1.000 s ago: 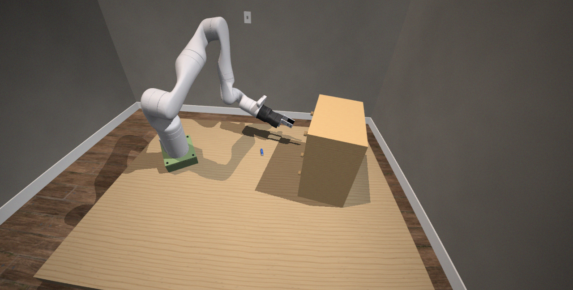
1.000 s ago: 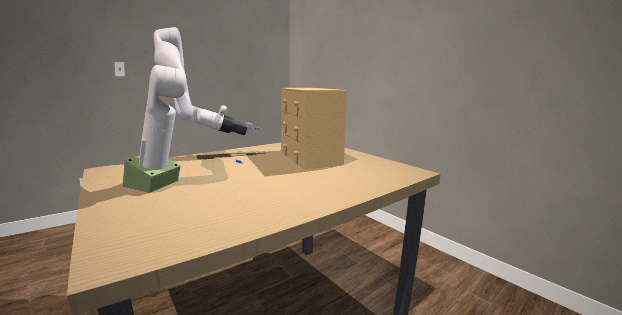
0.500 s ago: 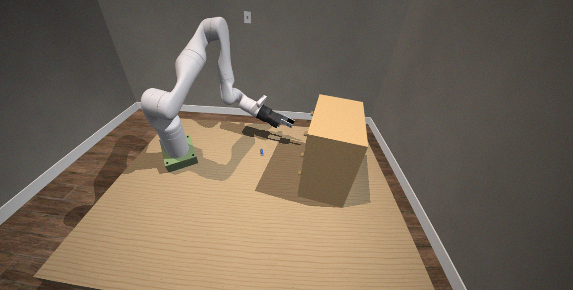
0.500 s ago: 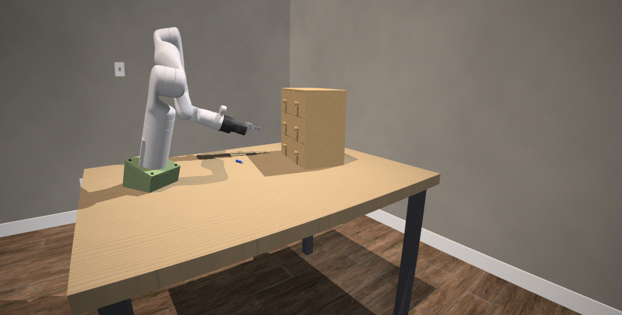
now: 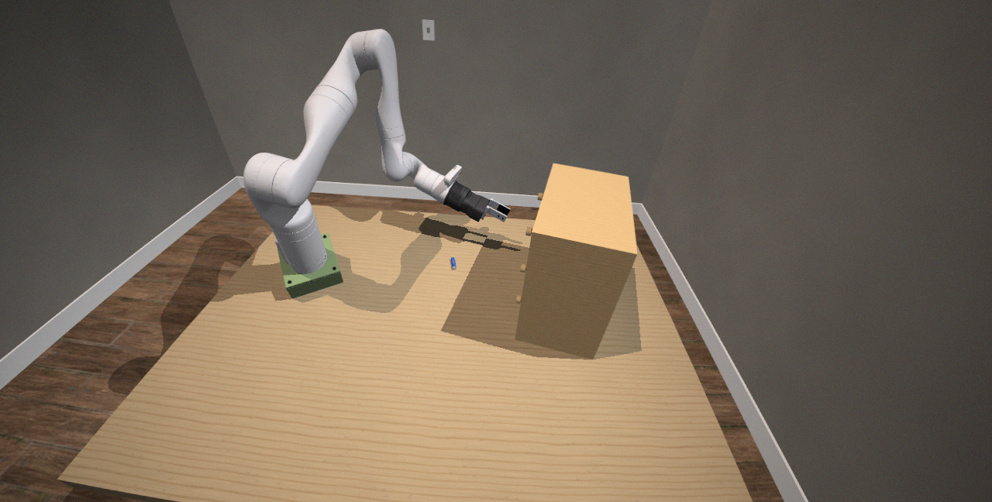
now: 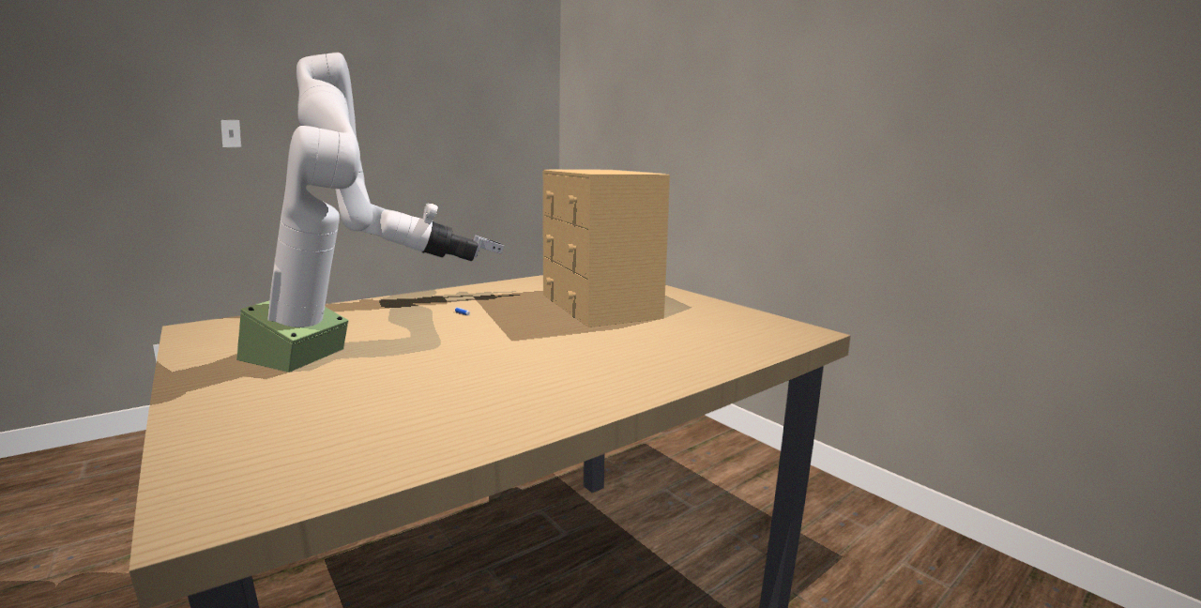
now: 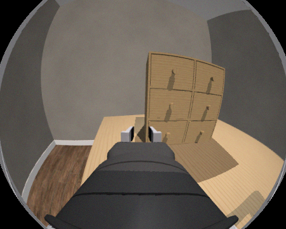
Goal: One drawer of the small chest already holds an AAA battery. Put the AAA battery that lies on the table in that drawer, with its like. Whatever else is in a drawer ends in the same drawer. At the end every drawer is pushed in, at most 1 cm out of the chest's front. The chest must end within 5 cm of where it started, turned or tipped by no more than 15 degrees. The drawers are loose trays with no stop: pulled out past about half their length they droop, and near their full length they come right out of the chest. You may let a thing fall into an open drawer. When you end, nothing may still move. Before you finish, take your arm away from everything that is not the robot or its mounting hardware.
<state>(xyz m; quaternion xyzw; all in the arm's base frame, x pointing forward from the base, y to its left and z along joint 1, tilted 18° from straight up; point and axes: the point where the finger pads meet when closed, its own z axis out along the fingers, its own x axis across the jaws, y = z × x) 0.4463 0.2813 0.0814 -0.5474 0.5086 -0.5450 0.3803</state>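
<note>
A small blue AAA battery (image 5: 452,263) (image 6: 462,311) lies on the table between the arm's base and the chest. The wooden chest (image 5: 582,290) (image 6: 630,251) (image 7: 147,95) stands upright, with drawers in three rows and two columns, each with a small knob. All drawer fronts look pushed in; what is inside them is hidden. My gripper (image 5: 504,212) (image 6: 495,245) (image 7: 141,131) is partly open with nothing between its fingers. It hangs above the table in front of the chest, short of the drawer fronts and higher than the battery. The battery does not show in the wrist view.
The wooden table (image 5: 381,415) (image 6: 402,419) (image 7: 260,159) carries the arm's green base (image 5: 311,283) (image 6: 292,342) at its other end from the chest. Grey walls stand behind the table. The chest's and arm's shadows fall on the table near the battery.
</note>
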